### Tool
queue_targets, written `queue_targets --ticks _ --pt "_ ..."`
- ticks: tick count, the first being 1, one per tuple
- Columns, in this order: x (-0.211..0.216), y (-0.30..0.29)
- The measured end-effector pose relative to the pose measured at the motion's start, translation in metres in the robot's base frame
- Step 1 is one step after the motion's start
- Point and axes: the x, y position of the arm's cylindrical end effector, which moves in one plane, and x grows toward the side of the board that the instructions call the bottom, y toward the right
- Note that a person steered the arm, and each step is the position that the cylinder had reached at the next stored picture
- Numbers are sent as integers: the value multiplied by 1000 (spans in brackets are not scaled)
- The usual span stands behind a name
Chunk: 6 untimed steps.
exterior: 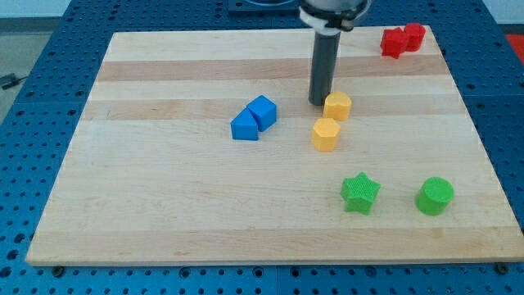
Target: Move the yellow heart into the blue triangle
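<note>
The yellow heart [337, 106] lies on the wooden board [164, 205] just right of centre, toward the view's top. My tip [318, 102] rests on the board directly left of the heart, touching or nearly touching its left side. The blue triangle [244, 126] lies about a hundred pixels to the left of the heart and slightly lower. A blue cube [263, 111] touches the triangle's upper right side and sits between the triangle and my tip.
A yellow hexagon [326, 133] sits just below the heart, close to it. A green star [359, 192] and a green cylinder [435, 196] lie at the lower right. Two red blocks [403, 39] sit together at the top right corner.
</note>
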Motion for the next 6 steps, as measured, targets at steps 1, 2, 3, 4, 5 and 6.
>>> queue_targets --ticks 1,2,3,4,5,6 --pt "-8 -12" --pt "-56 -3" --pt "-66 50" --pt "-47 99" --pt "-18 101" --pt "4 62"
